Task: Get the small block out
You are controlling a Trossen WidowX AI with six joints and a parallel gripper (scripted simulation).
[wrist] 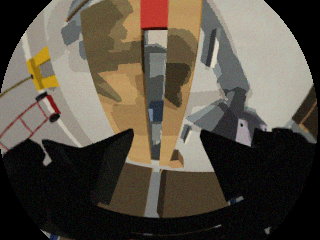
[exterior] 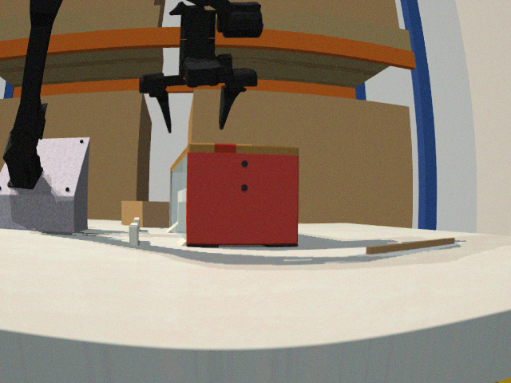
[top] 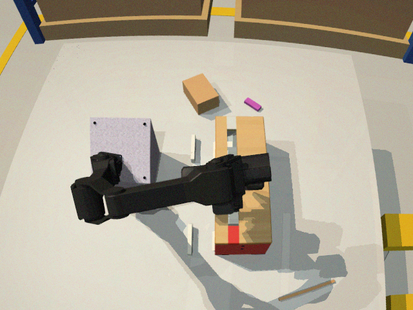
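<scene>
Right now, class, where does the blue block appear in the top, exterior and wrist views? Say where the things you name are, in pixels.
Top: not visible; the arm (top: 150,196) (exterior: 33,69) covers the slot's (top: 233,218) (wrist: 154,90) middle.
Exterior: not visible; the box's red end (top: 230,248) (exterior: 242,210) faces us.
Wrist: blue block (wrist: 156,111) near picture centre, in the slot.
Shared landmark: red patch (top: 233,234) (exterior: 224,148) (wrist: 154,12) on the box top.
</scene>
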